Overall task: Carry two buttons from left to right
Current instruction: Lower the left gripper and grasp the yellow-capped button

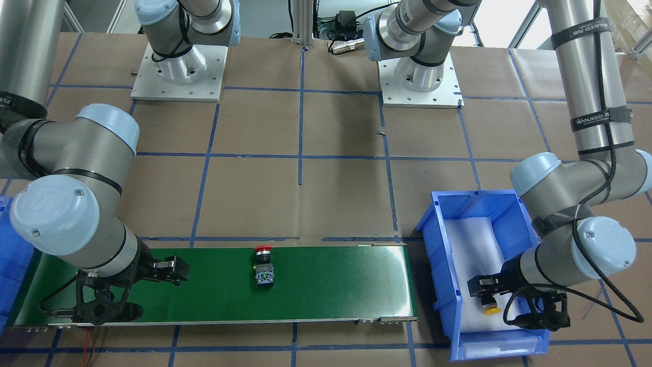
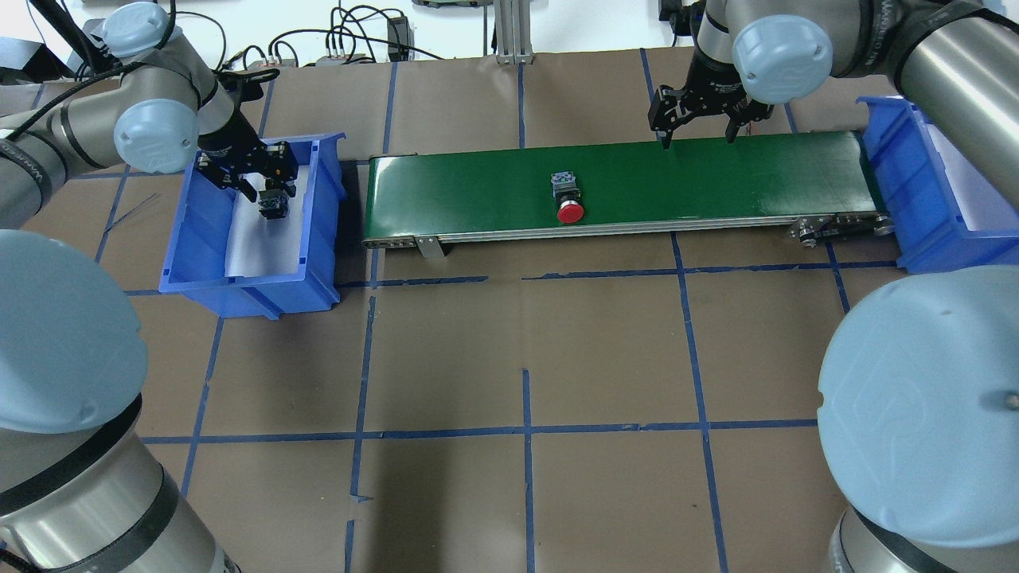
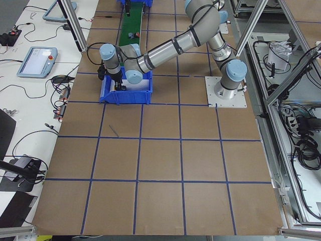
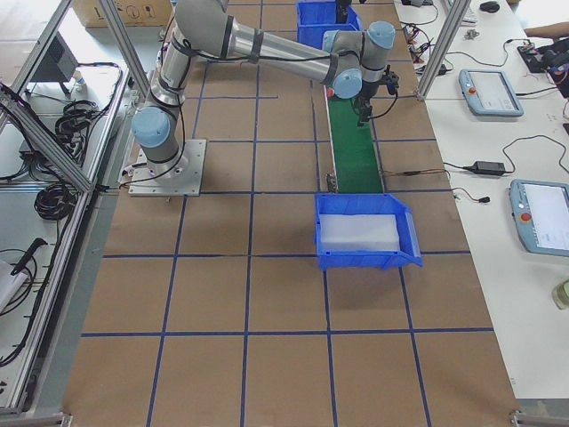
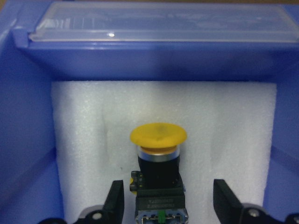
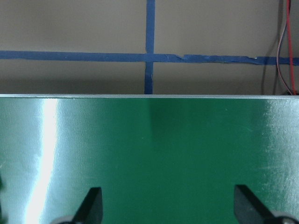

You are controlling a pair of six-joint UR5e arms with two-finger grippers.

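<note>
The yellow button (image 5: 159, 140) lies on white foam in the blue bin (image 2: 318, 223) on my left; it also shows in the front-facing view (image 1: 491, 308). My left gripper (image 5: 168, 198) is open, low in the bin, with one finger on each side of the button's black body and not touching it. It shows from overhead too (image 2: 269, 195). The red button (image 2: 568, 199) lies on its side near the middle of the green conveyor belt (image 2: 716, 183). My right gripper (image 2: 698, 139) is open and empty over the belt's far edge, right of the red button.
A second blue bin (image 2: 915, 199) with white foam stands at the belt's right end. The belt's far edge and blue tape lines on the brown table show in the right wrist view (image 6: 149, 56). The left bin's clear label holder (image 5: 159, 23) is ahead of the left gripper.
</note>
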